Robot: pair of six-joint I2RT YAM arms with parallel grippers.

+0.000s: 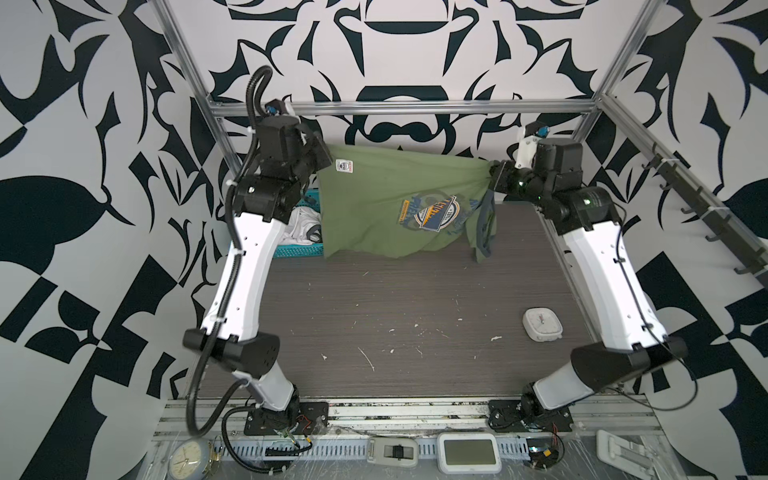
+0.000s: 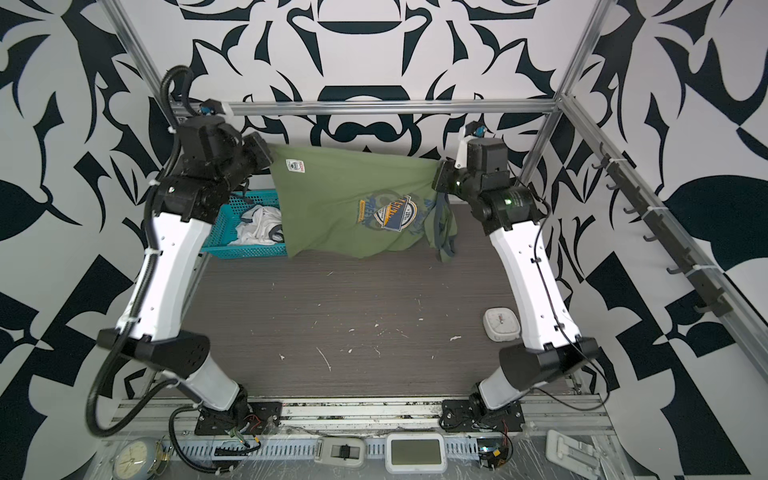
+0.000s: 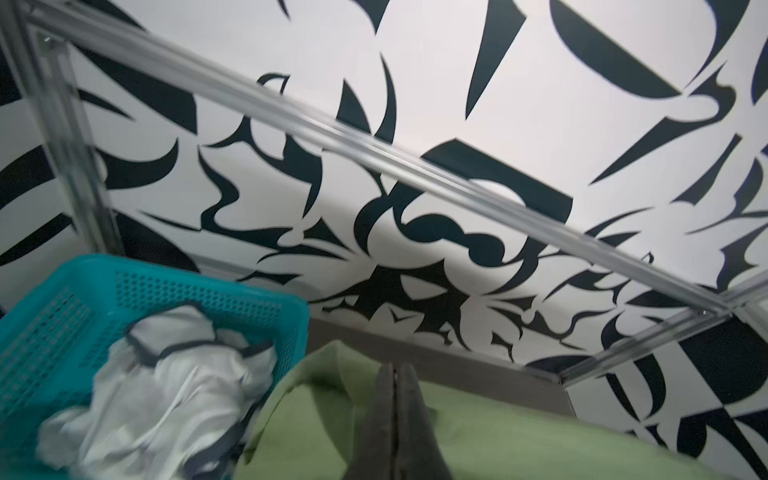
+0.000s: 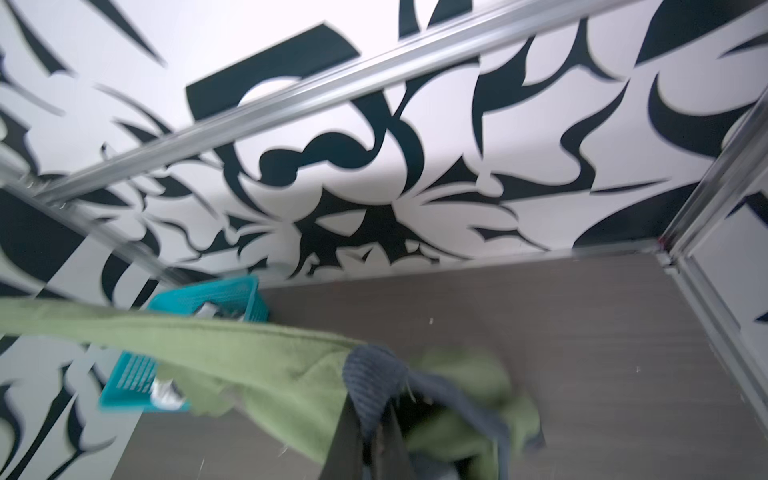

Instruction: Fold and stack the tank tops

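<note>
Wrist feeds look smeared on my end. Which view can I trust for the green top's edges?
Right wrist view: strong motion blur, the green tank top and teal basket smear. Left wrist view: milder blur, the white tank top soft. Both top views: sharp and evenly lit; the badge print reads clearly, so trust those.

The olive green tank top (image 1: 374,195) has grey-blue trim and a navy, yellow and white badge print. The white tank top (image 1: 299,226) has navy trim; the basket (image 1: 299,250) is teal mesh. My bench (image 1: 415,299) is streaked dark grey-brown, flecked white.
</note>
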